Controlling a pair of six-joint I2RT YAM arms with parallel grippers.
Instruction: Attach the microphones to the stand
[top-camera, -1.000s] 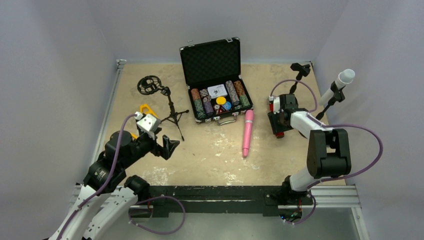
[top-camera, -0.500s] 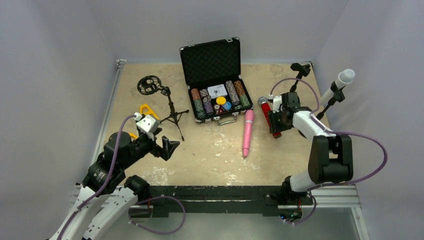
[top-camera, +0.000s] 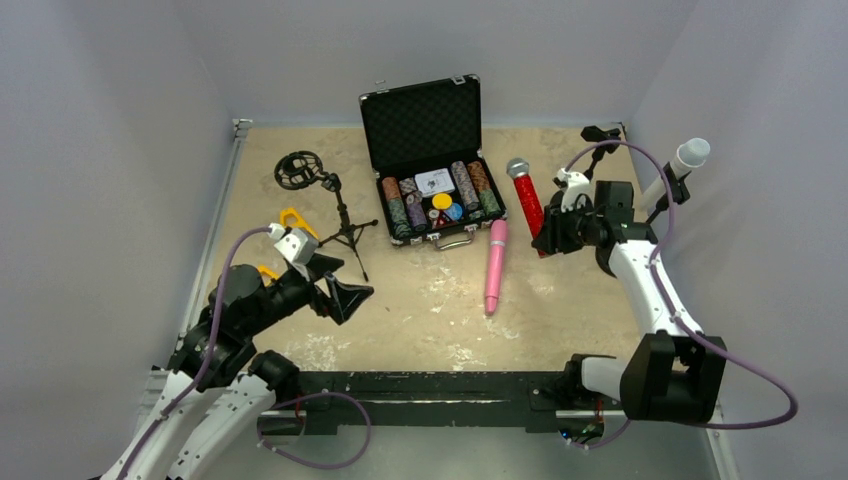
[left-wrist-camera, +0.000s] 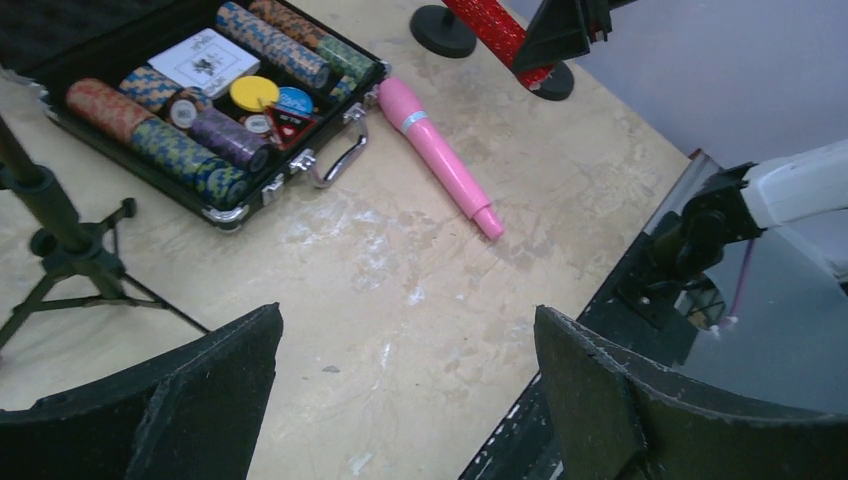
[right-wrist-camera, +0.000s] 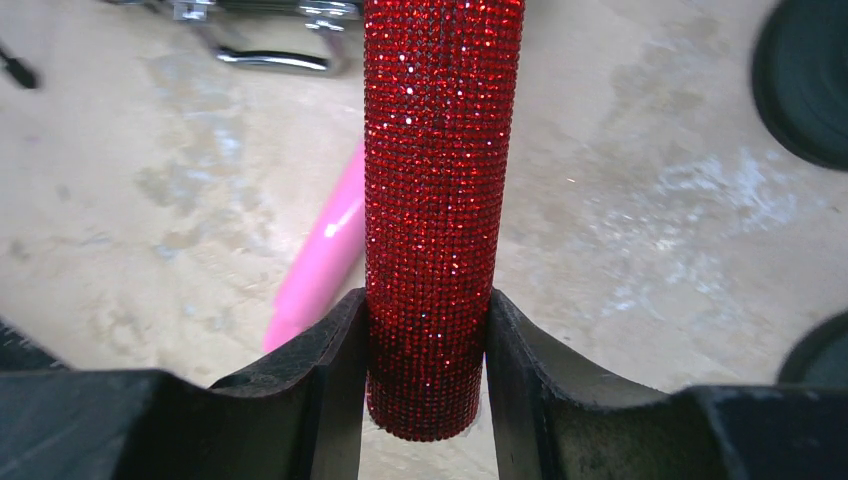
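Microphones were spread to the right of the open chip case (top-camera: 422, 120). Nearest, in front of the case and to its left, the left claw (top-camera: 348, 284) hung over the surface (top-camera: 420, 320) with its fingers spread wide, holding nothing. The pink microphone (top-camera: 495, 262) lay flat on the surface just in front of the case's right corner, its head toward the case. Right of the case, the right claw (top-camera: 552, 236) pinched the lower end of the glittery red microphone (top-camera: 526, 203), which was tilted with its silver grille beside the case's tray. Farther right of the case, the white microphone (top-camera: 683, 160) sat in a stand clip (top-camera: 672, 187), angled upward. Another black stand (top-camera: 598, 135) stood behind and right of the case.
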